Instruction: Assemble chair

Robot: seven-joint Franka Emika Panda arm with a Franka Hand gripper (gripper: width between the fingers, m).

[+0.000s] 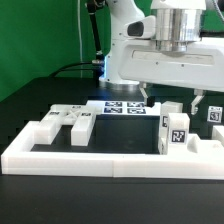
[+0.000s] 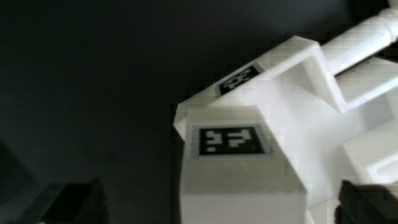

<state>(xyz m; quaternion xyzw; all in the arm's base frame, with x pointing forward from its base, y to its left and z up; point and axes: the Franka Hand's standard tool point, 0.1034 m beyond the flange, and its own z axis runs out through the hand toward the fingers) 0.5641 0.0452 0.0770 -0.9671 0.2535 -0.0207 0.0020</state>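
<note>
Several white chair parts (image 1: 70,124) lie on the black surface (image 1: 25,110) behind a low white border rail (image 1: 100,162). A green curtain (image 1: 40,30) backs the room at the exterior view's upper left. Right of centre, the gripper (image 1: 170,100) straddles one tagged part (image 2: 231,110). Its jaws are spread, one finger (image 2: 71,203) stands clear of the part, and nothing is grasped.
</note>
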